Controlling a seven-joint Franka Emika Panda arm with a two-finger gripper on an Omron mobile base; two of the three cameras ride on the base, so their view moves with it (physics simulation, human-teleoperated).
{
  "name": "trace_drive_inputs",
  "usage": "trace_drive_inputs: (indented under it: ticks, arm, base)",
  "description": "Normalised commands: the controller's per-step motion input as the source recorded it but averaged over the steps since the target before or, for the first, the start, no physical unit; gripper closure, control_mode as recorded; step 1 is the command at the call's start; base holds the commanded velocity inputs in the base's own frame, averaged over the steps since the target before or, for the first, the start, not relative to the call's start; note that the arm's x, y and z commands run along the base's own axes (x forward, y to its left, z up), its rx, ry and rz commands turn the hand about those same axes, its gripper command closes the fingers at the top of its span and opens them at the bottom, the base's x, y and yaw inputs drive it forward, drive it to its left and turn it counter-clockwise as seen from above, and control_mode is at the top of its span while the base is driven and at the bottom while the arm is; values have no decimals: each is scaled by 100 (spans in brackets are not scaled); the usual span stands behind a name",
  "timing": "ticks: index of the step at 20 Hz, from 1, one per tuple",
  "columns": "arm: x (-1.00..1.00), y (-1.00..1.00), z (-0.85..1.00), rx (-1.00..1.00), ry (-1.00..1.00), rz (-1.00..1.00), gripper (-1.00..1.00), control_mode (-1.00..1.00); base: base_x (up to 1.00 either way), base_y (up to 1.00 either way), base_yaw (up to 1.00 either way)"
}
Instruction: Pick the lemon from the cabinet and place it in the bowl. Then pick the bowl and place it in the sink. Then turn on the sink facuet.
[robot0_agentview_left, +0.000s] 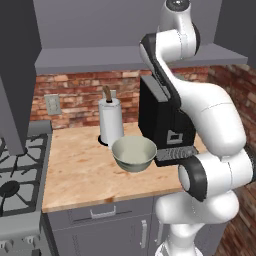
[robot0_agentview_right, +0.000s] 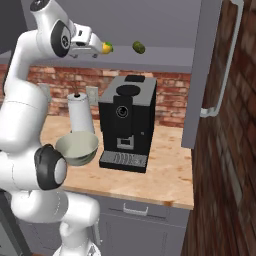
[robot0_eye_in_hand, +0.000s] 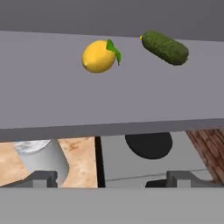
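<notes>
The yellow lemon with a green leaf lies on the cabinet's grey shelf board, just left of a dark green cucumber. My gripper is open, held in front of the shelf edge and short of the lemon, its fingertips wide apart with nothing between them. From the right base, the gripper is level with the lemon and close to it. The pale bowl stands on the wooden counter below, and its inside shows nothing in it. The sink and the sink facuet are out of view.
A black coffee machine stands on the counter right of the bowl, under the shelf. A paper towel roll is behind the bowl. A stove is at the left. The open cabinet door hangs at the right.
</notes>
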Motion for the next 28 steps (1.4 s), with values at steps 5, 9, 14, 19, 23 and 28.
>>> trace_drive_inputs:
  ticks: [5,9,14,19,23,28]
  arm:
    - [75,-1,-4,0,0,0,-100,-100]
    - [69,-5,-5,0,0,0,-100,-100]
    - [51,-9,-9,0,0,0,-100,-100]
    - [44,-7,-10,0,0,0,-100,-100]
    - [48,-3,-6,0,0,0,-100,-100]
    - [37,0,-10,0,0,0,-100,-100]
  base:
    - [0,0,0]
    - [0,0,0]
    - [0,0,0]
    - [0,0,0]
    - [0,0,0]
    - [0,0,0]
